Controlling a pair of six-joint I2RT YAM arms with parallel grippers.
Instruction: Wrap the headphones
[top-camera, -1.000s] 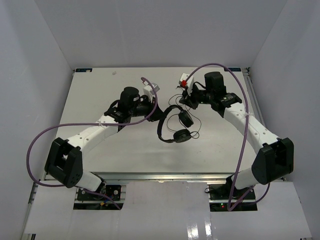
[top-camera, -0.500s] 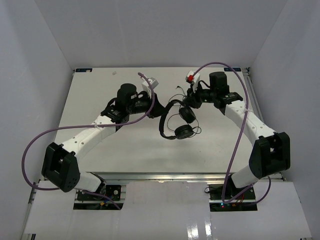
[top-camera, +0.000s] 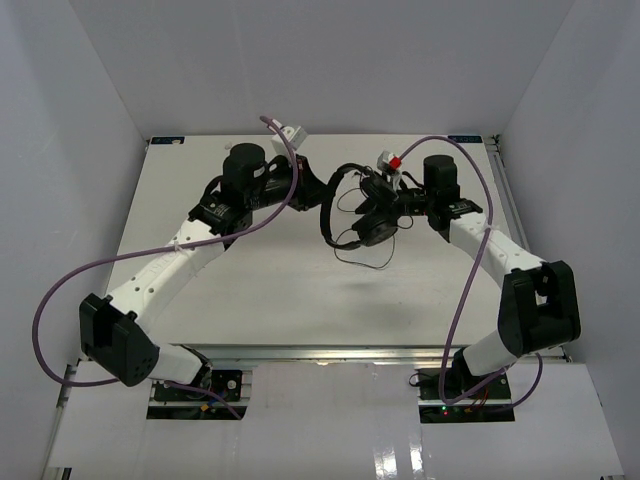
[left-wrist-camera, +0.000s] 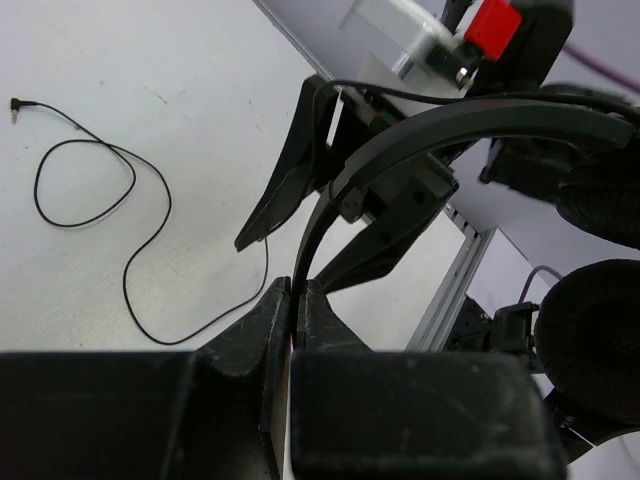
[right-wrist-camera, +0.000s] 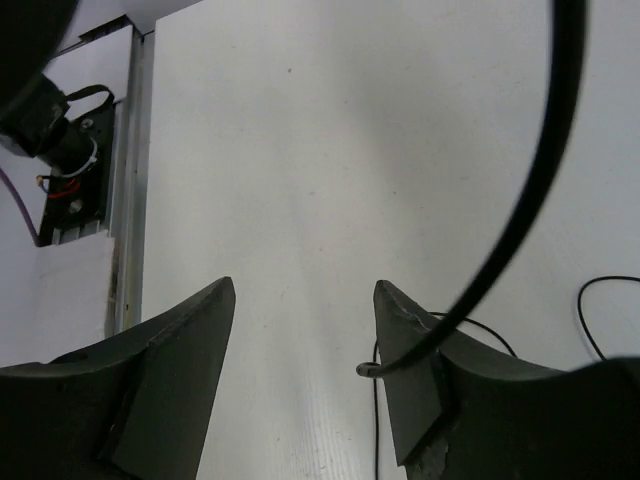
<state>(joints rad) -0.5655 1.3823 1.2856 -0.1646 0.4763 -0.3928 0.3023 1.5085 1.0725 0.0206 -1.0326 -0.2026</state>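
The black headphones (top-camera: 371, 230) hang above the table between the two arms. My left gripper (top-camera: 319, 192) is shut on the thin headband (left-wrist-camera: 470, 115), which runs up out of the closed jaws (left-wrist-camera: 297, 298). Both padded earcups (left-wrist-camera: 598, 340) dangle at the right of the left wrist view. The thin cable (left-wrist-camera: 130, 250) trails in loops on the table, its plug (left-wrist-camera: 17, 104) lying free. My right gripper (top-camera: 374, 203) stands open right beside the earcups. In its wrist view (right-wrist-camera: 304, 292) nothing lies between the fingers; a black strand (right-wrist-camera: 525, 215) crosses in front of the right finger.
The white table (top-camera: 250, 290) is walled in by white panels on three sides. A metal rail (right-wrist-camera: 128, 180) runs along its edge. Purple robot cables (top-camera: 130, 258) loop out from both arms. A small red part (top-camera: 395, 162) sits on top of the right wrist.
My left gripper has carried the headphones up and toward the back of the table. The right gripper has swung in toward them and opened its jaws.
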